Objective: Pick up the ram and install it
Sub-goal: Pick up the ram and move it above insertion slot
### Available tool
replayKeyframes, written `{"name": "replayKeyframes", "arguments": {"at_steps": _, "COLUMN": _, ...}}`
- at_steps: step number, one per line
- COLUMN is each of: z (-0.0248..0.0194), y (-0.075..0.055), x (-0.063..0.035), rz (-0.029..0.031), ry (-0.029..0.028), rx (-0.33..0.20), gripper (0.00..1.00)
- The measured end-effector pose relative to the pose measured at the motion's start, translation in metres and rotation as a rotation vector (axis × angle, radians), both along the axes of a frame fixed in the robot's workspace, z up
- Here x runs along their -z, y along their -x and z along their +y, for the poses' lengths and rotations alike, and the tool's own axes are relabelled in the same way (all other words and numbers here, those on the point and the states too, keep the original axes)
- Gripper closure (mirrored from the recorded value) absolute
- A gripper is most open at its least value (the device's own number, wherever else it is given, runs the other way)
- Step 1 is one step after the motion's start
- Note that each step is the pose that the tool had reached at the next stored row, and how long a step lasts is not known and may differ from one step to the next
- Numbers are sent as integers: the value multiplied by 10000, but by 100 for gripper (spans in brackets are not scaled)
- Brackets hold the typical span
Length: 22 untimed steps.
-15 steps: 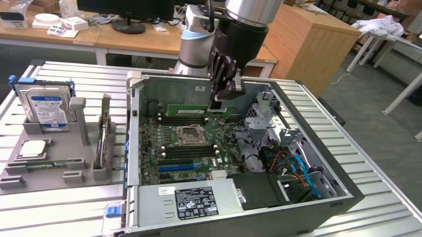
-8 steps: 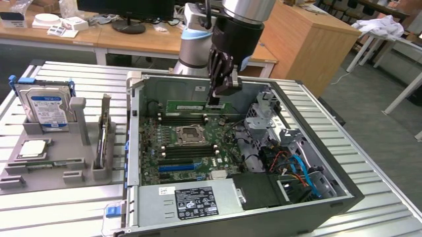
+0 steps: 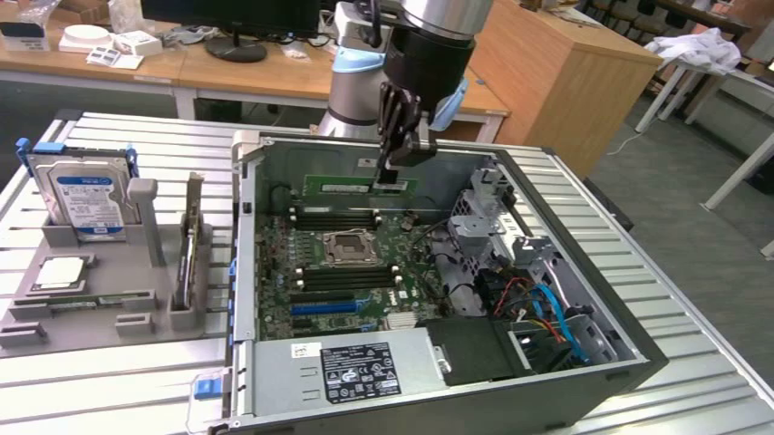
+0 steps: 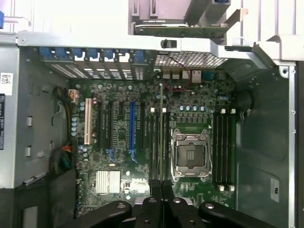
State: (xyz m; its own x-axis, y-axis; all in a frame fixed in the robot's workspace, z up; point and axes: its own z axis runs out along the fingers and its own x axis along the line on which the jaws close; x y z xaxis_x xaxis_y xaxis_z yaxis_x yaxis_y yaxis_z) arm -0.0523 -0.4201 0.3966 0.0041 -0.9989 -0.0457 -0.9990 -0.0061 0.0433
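The pincer (image 3: 390, 178) is clamped on the ram (image 3: 351, 185), gripping it near one end so the green stick hangs level inside the open case (image 3: 248, 272). In the wrist view the ram (image 4: 161, 128) shows edge-on as a thin line running out from between the closed fingers (image 4: 151, 197), in line with the long black slots (image 4: 156, 142) just beside the socket (image 4: 191, 154). I can't tell whether it touches a slot. Off at the exterior view's left, a hard drive (image 3: 85, 195) stands upright in a grey rack (image 3: 145, 299) on the slatted counter (image 3: 121, 385).
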Motion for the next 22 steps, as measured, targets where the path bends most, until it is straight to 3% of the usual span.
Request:
{"name": "replayKeyframes", "arguments": {"at_steps": 5, "z": 85, "y": 0, "x": 10, "rz": 1, "ry": -8, "rx": 0, "gripper": 89}}
{"name": "replayKeyframes", "arguments": {"at_steps": 12, "z": 87, "y": 0, "x": 20, "rz": -2, "ry": -12, "rx": -1, "gripper": 89}}
{"name": "replayKeyframes", "arguments": {"at_steps": 19, "z": 87, "y": 0, "x": 107, "rz": -78, "ry": -9, "rx": 0, "gripper": 89}}
{"name": "replayKeyframes", "arguments": {"at_steps": 22, "z": 84, "y": 0, "x": 150, "rz": -81, "ry": -9, "rx": 0, "gripper": 89}}
